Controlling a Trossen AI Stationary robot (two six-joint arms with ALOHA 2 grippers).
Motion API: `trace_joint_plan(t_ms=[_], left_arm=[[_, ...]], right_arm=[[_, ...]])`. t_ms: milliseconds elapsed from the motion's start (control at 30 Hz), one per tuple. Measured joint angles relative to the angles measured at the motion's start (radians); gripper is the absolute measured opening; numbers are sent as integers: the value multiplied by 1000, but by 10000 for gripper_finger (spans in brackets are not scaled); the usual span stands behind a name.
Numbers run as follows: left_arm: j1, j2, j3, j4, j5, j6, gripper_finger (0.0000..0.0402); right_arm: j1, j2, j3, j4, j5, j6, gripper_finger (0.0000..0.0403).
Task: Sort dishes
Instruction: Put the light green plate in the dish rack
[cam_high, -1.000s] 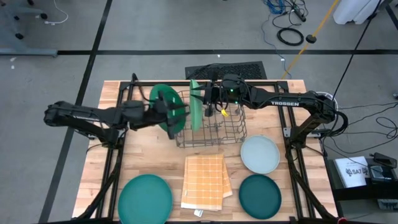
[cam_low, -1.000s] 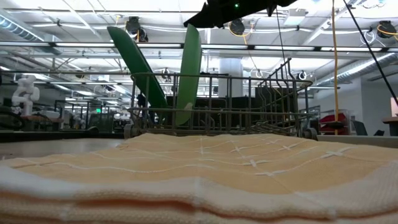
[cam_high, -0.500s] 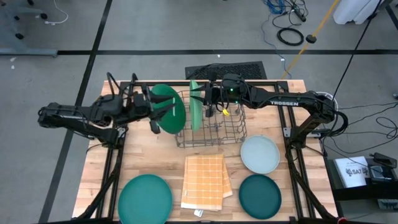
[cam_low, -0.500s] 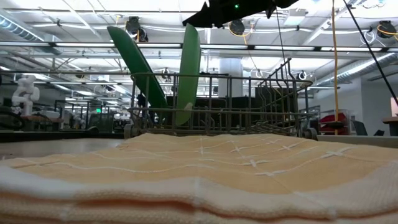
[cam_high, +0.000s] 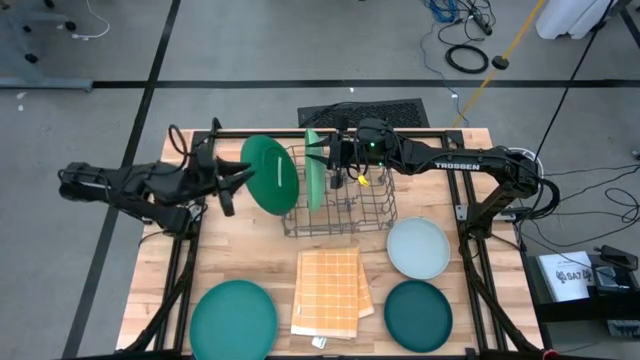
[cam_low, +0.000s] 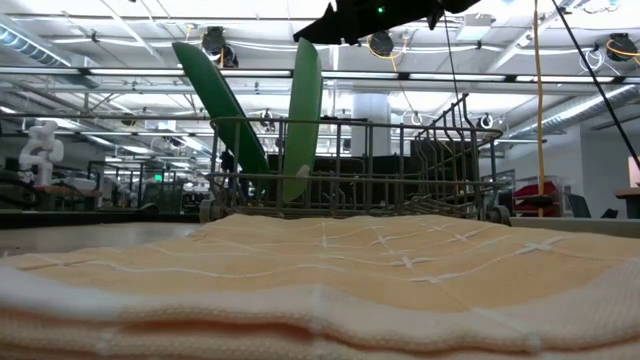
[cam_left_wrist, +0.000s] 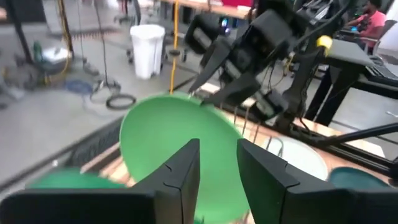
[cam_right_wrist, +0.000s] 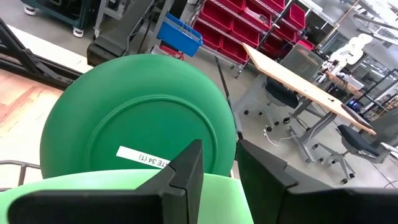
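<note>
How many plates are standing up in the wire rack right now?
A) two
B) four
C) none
A: only the mid green plate and the light green plate stand in the wire rack, while the teal plate, pale blue-grey plate and dark teal plate lie flat on the table.

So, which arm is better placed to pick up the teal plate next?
Probably the left. Its pincer is open and empty, on the side of the teal plate. The right pincer is at the light green plate in the rack.
</note>
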Motion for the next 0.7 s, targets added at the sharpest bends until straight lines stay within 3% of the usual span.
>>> trace_joint_plan(t_ms=[333,700], left_arm=[[-30,-57,-1,-358,-72,-326,66],[-30,-43,-25,-365,-92,-350,31]], right_arm=[[0,0,0,0,0,-3,96],[0,14,0,25,-16,-13,96]])
